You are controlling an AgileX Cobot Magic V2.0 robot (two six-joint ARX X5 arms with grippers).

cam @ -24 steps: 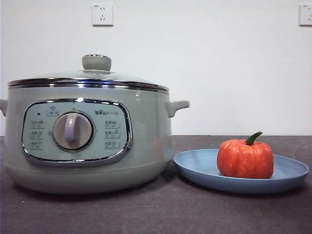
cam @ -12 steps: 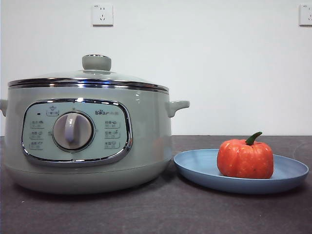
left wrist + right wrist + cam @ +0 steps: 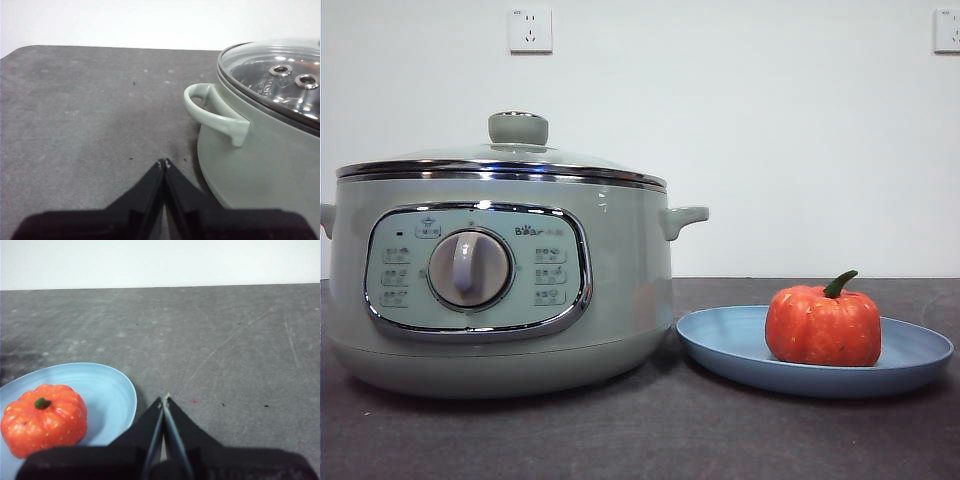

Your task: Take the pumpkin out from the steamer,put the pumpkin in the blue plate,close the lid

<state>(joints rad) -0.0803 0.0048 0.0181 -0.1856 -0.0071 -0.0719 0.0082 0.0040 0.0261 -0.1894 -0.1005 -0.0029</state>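
Tabletop (image 3: pixel 650 440) is dark grey and scuffed, backed by a white wall with two sockets (image 3: pixel 530 30). Steamer (image 3: pixel 500 290) stands left with lid (image 3: pixel 500 160) seated; pumpkin (image 3: pixel 823 325) sits in blue plate (image 3: pixel 720 345) right. Left gripper (image 3: pixel 164 162) and right gripper (image 3: pixel 164 399) have jaws pressed together, holding nothing.

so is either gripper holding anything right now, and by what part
Nothing is held. The left gripper is shut and empty beside the steamer; the right gripper is shut and empty beside the blue plate.

"Bear" logo, steamer (image 3: pixel 500 290) ctrl panel
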